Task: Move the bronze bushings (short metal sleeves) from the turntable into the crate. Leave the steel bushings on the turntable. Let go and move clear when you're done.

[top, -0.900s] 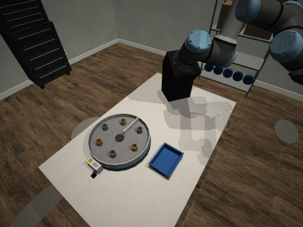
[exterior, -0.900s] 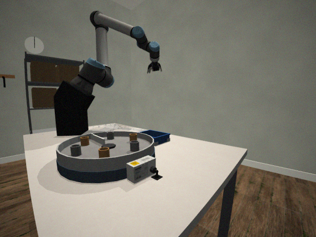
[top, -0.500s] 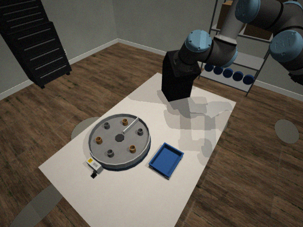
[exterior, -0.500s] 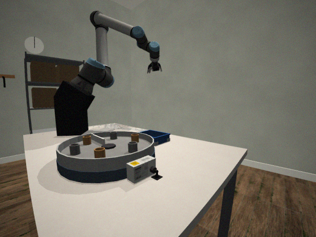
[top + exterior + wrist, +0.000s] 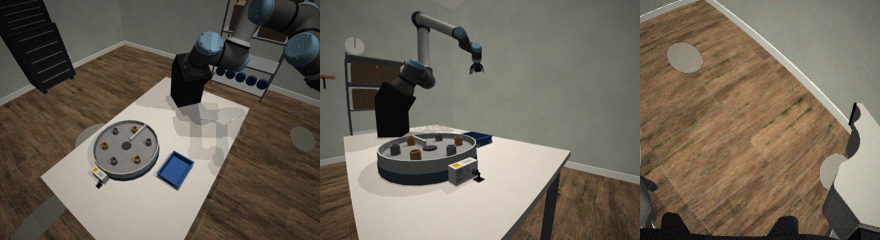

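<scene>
The turntable (image 5: 125, 165) (image 5: 410, 166) holds three bronze bushings: one (image 5: 134, 129) (image 5: 410, 141) beside the white bar, one (image 5: 104, 145) (image 5: 415, 154) on the side away from the crate, one (image 5: 137, 159) (image 5: 458, 141) on the crate side. Three steel bushings (image 5: 115, 131) (image 5: 148, 141) (image 5: 113, 161) stand between them, all upright. The blue crate (image 5: 175, 169) (image 5: 484, 140) beside the turntable is empty in the top view. My gripper (image 5: 477, 72) is open and empty, high above the table and far from the bushings. The wrist view shows its spread fingers over floor.
A white bar (image 5: 138, 132) (image 5: 420, 140) crosses part of the turntable from its rim inward. A small sensor box (image 5: 99, 175) (image 5: 462, 171) on a black mount stands against the turntable's outer wall. The black robot pedestal (image 5: 187, 86) (image 5: 393, 116) stands at the table's back.
</scene>
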